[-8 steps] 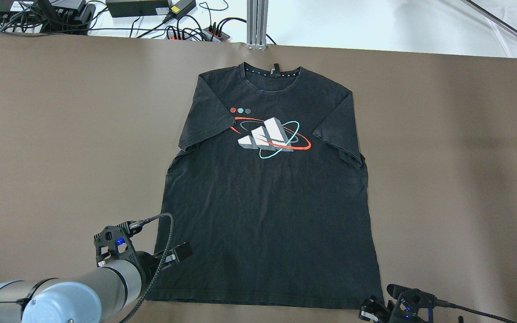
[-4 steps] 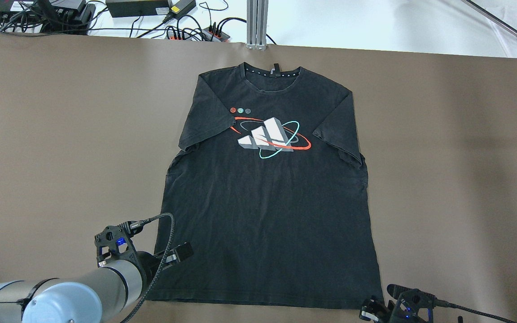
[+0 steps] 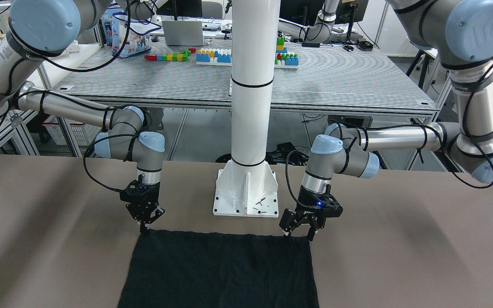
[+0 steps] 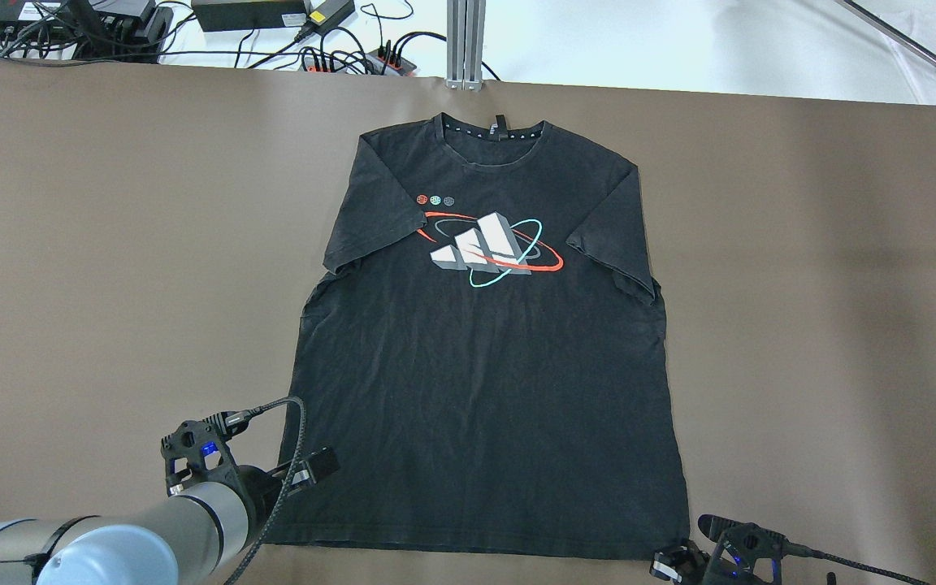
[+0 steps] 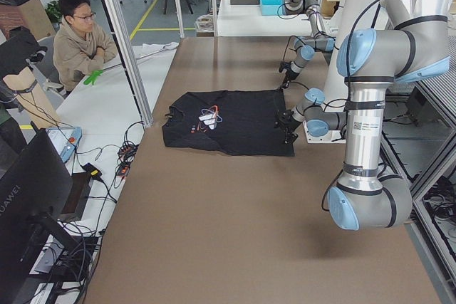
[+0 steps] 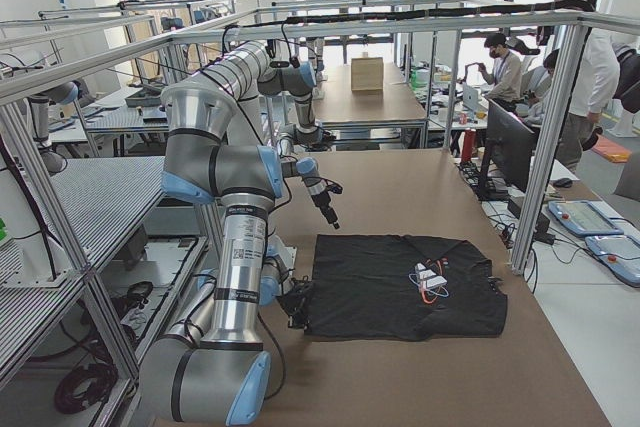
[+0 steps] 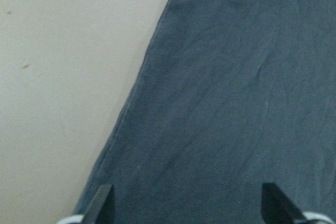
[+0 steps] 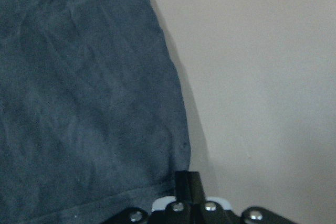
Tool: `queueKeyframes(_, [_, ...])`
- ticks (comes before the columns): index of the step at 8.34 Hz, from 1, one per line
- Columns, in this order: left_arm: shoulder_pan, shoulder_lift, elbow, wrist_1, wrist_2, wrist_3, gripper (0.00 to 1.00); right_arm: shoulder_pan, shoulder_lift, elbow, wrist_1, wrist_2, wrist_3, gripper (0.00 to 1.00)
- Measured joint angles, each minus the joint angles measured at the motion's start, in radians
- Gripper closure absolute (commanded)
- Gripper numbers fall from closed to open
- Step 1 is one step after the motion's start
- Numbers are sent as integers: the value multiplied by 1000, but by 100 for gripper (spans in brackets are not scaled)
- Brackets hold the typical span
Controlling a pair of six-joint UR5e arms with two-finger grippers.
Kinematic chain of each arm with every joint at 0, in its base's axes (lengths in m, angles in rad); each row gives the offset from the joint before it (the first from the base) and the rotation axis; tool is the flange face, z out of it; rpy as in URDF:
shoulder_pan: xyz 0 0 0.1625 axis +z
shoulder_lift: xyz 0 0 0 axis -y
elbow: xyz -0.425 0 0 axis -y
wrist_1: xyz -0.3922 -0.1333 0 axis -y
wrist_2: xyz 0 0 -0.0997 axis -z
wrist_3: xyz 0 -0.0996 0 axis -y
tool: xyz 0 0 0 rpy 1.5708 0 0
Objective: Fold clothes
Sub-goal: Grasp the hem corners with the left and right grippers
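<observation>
Fingers of the left tool [image 3: 299,231] stand spread over one hem corner. The right tool [image 3: 144,224] looks closed at the other corner, though whether it has caught cloth is unclear. One black T-shirt [image 4: 484,382] lies flat on the surface [image 4: 110,244], stretching away from both tools, hem nearest, collar farthest.

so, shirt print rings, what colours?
Red, teal and dark grey rings on the black shirt; clearest overhead.
</observation>
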Motion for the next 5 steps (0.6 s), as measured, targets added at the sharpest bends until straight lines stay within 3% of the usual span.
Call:
queueKeyframes(2, [70,79,-12,0,59,-40,36,1,-4,26,-1,6,0,100])
queueKeyframes(4, [148,121,-7,1,109,-96,50,1,-5,38,-1,18,0,100])
queueKeyframes(5, [168,125,2,1,119,-112,51,1,-6,40,0,20,0,100])
